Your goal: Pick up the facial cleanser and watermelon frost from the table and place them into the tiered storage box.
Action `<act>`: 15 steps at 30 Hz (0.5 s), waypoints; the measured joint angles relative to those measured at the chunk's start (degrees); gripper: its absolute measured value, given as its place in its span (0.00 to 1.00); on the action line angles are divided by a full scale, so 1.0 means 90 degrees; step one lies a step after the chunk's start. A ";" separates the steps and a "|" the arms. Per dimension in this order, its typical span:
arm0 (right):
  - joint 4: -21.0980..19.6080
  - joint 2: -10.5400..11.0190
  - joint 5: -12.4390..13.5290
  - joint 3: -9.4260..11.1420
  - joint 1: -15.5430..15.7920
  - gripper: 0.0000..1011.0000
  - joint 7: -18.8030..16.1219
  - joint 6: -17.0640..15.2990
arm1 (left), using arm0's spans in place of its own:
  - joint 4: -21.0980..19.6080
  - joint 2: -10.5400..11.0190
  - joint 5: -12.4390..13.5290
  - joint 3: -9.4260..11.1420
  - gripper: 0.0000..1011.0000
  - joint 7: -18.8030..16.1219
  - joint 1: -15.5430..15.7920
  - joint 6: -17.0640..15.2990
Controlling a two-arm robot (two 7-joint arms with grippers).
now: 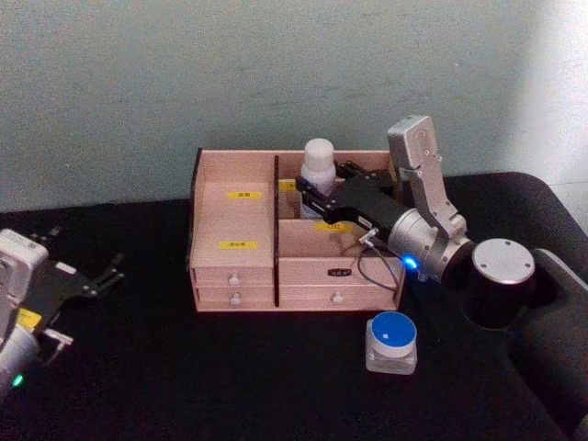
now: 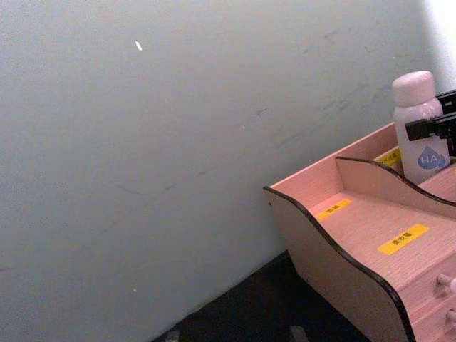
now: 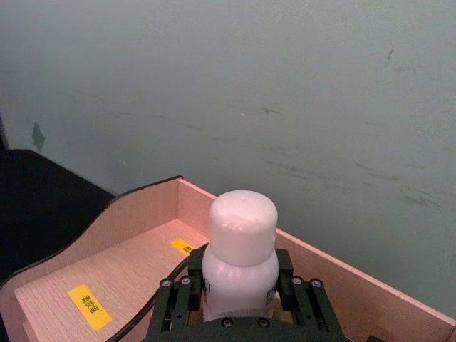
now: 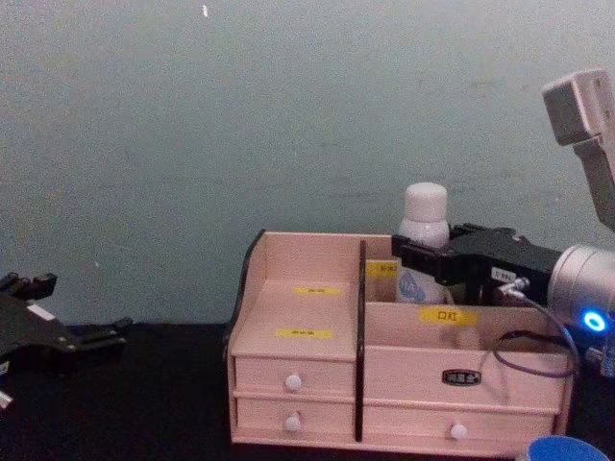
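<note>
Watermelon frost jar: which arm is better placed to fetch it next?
Right, probably. The watermelon frost sits by the tiered storage box's front right corner, near the right gripper, which holds the facial cleanser at the box's rear. The left gripper sits far left.

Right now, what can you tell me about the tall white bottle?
The facial cleanser is a slim white plastic-looking bottle with a rounded white cap and a pale blue drop mark. It stands upright in the back right compartment of the tiered storage box, with the right gripper holding it, jaws shut on its body.
</note>
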State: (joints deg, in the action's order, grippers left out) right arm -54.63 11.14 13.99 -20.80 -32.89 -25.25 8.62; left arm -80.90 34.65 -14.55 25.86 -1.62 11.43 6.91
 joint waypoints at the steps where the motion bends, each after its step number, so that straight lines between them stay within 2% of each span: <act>1: -0.0001 0.0000 0.0000 0.0000 0.0000 0.59 0.0000 0.0001 | 0.0000 0.0000 0.0000 0.0000 0.99 0.0000 0.0000 0.0000; 11: -0.0010 0.0005 0.0001 -0.0006 0.0007 0.59 0.0002 0.0014 | 0.0000 0.0000 0.0001 0.0000 0.99 0.0000 0.0000 0.0000; 13: -0.0011 0.0005 0.0003 -0.0007 0.0007 0.61 0.0003 0.0017 | 0.0000 0.0000 0.0000 0.0000 0.99 0.0000 0.0000 0.0000; 14: -0.0014 0.0007 0.0003 -0.0007 0.0008 0.66 0.0003 0.0019 | 0.0000 0.0000 0.0000 0.0000 0.99 0.0000 0.0000 0.0000; 15: -0.0014 0.0007 0.0004 -0.0008 0.0009 0.68 0.0004 0.0019 | 0.0000 0.0000 0.0000 0.0000 0.99 0.0000 0.0000 0.0000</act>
State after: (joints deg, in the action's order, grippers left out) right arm -54.75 11.20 14.02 -20.87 -32.82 -25.21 8.80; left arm -80.90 34.65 -14.55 25.86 -1.62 11.43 6.91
